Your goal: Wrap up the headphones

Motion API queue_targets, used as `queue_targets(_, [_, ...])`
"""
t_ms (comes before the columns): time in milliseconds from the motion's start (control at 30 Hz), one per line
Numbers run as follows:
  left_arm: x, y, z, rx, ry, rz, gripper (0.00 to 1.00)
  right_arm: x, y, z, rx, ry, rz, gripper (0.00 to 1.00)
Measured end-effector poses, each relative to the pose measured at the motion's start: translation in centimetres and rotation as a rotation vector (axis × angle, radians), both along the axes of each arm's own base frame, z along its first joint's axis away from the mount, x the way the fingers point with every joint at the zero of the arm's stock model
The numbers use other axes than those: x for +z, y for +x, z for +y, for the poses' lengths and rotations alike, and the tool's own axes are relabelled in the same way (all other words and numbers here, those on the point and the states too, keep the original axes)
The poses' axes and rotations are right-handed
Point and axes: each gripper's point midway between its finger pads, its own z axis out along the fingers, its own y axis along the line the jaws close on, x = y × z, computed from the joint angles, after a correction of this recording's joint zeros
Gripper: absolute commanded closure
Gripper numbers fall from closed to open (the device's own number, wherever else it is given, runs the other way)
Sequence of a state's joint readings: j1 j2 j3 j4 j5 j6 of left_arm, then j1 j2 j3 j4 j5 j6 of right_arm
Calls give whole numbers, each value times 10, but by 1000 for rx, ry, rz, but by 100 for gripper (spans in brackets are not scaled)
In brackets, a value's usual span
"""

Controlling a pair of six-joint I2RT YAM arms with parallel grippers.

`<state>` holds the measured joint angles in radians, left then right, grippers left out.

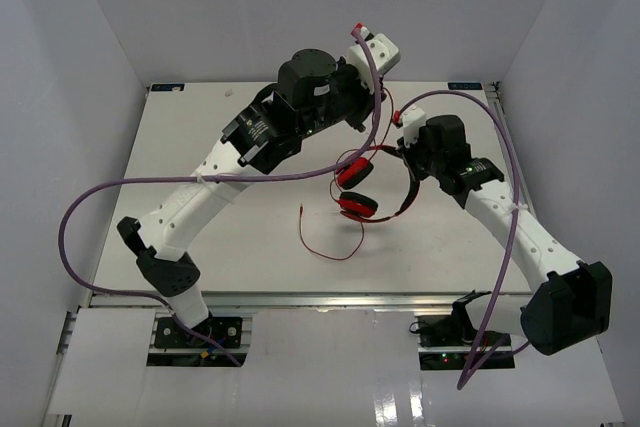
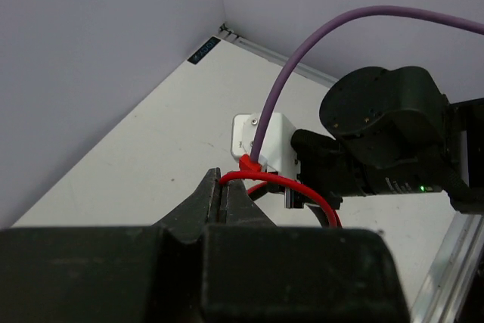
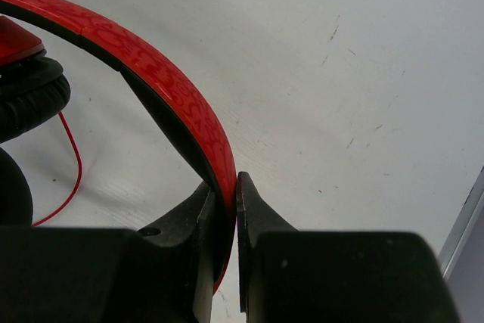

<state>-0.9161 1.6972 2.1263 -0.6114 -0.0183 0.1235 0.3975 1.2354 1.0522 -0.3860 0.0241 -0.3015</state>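
The right hand [image 3: 227,187] is clamped tight on the red headband [image 3: 166,73] of the headphones [image 1: 357,205], with one finger on each side of the band. From the fingers the band curves up and away to the left. A black ear pad [image 3: 26,100] shows at the left edge of that view, and the thin red cable [image 3: 78,160] hangs beside it.

The left hand [image 2: 221,187] is pinched shut on that thin red cable, which comes out at the fingertips and bends over to the right. Just past it is the white and black end of the right arm [image 2: 386,126], with a thick purple wire [image 2: 290,72] going into it.

From above, the headphones are near the middle of the white counter [image 1: 260,247], between the two arms. The two round red cups [image 1: 352,172] sit one behind the other. The rest of the cable makes a loop on the counter in front of them.
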Motion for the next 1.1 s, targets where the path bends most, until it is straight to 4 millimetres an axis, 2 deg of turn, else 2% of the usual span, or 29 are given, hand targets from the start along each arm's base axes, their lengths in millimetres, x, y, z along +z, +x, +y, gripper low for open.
queue_targets(100, [7, 9, -5, 33, 1, -41, 100, 6, 5, 3, -23, 22, -10, 92])
queue_targets(233, [5, 26, -5, 109, 20, -63, 100, 8, 4, 10, -33, 52, -6, 92])
queue_targets(467, [-16, 56, -9, 236, 46, -53, 100, 5, -6, 28, -44, 89, 0, 92])
queue_targets(600, [-26, 63, -10, 277, 46, -29, 100, 5, -7, 23, -109, 77, -29, 92])
queue_targets(800, [-25, 67, -6, 331, 13, -6, 100, 12, -10, 6, -194, 101, -85, 92])
queue_targets(967, [-31, 73, -13, 345, -9, 19, 100, 22, -15, 15, -169, 140, -103, 92])
queue_targets(1100, [-49, 82, -28, 345, -6, 44, 100, 23, -18, 25, -138, 159, -98, 92])
